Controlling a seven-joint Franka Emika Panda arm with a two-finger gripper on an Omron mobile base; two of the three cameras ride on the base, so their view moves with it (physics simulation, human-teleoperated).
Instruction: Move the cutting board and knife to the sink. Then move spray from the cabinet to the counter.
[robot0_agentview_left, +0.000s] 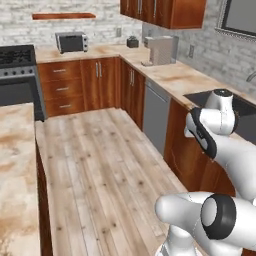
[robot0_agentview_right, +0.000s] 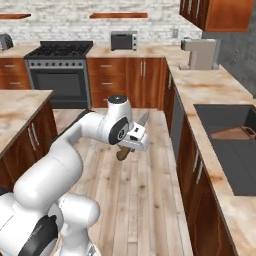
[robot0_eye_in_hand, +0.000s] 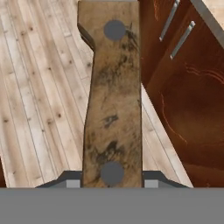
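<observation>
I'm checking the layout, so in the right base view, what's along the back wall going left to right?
Stove → toaster oven → coffee machine → wall cabinet.

The knife handle (robot0_eye_in_hand: 113, 100) is showing mottled brown wood with two grey rivets. The tabletop (robot0_agentview_right: 200, 85) is looking beige with rusty blotches, the sink (robot0_agentview_right: 235, 150) dark grey, the floor (robot0_agentview_left: 100, 165) pale planks.
</observation>
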